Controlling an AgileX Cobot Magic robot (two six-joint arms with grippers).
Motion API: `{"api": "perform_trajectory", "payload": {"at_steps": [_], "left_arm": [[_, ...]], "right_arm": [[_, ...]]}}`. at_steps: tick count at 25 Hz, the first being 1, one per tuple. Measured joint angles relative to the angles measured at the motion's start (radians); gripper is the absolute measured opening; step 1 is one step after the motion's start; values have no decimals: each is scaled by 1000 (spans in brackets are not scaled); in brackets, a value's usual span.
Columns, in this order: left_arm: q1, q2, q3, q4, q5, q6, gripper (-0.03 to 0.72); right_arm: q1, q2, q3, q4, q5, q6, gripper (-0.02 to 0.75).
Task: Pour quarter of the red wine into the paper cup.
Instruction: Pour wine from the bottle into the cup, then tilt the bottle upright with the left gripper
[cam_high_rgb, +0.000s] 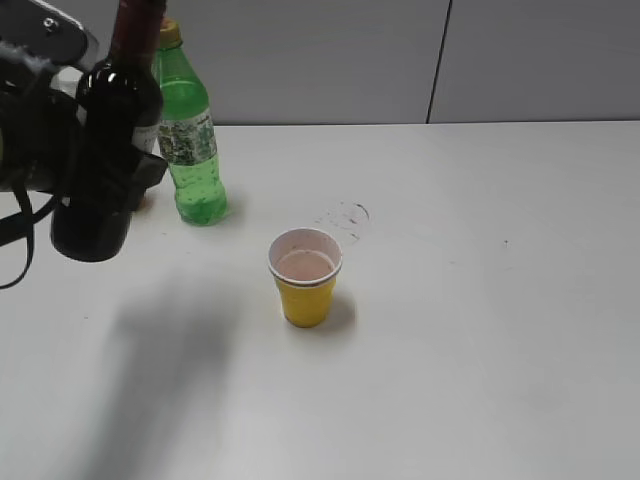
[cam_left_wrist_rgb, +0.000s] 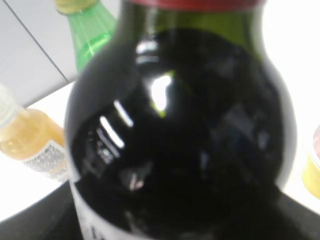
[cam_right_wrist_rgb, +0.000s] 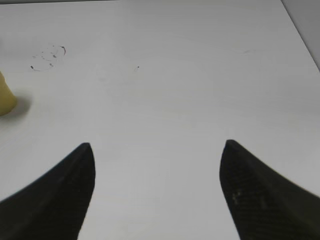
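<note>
The dark red wine bottle (cam_high_rgb: 105, 130) with a red foil neck is held tilted above the table at the far left, in my left gripper (cam_high_rgb: 120, 175), which is shut on it. It fills the left wrist view (cam_left_wrist_rgb: 185, 135); the gripper's fingers show in the bottom corners there. The yellow paper cup (cam_high_rgb: 305, 278) stands at the table's middle, with pinkish-red liquid inside. Its edge shows in the left wrist view (cam_left_wrist_rgb: 312, 172) and the right wrist view (cam_right_wrist_rgb: 6, 97). My right gripper (cam_right_wrist_rgb: 157, 150) is open and empty over bare table, out of the exterior view.
A green plastic bottle (cam_high_rgb: 190, 130) stands behind and right of the wine bottle. An orange juice bottle (cam_left_wrist_rgb: 30, 137) with a white cap stands to the left. Dark ring marks (cam_high_rgb: 343, 218) lie on the white table (cam_high_rgb: 480, 300) behind the cup.
</note>
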Motion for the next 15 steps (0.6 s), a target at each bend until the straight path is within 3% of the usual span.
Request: {"api": "perform_trajectory", "payload": {"at_steps": [5,9,15], "left_arm": [[-73,2,9,26,108,0,549],[-81,3,48,20,70,1,549],[-56,4,102,-221,-73,263,549]], "right_arm": [[0,0,0,0,0,0,588],[0,0,0,0,0,0,588],[0,0,0,0,-2,0,587]]}}
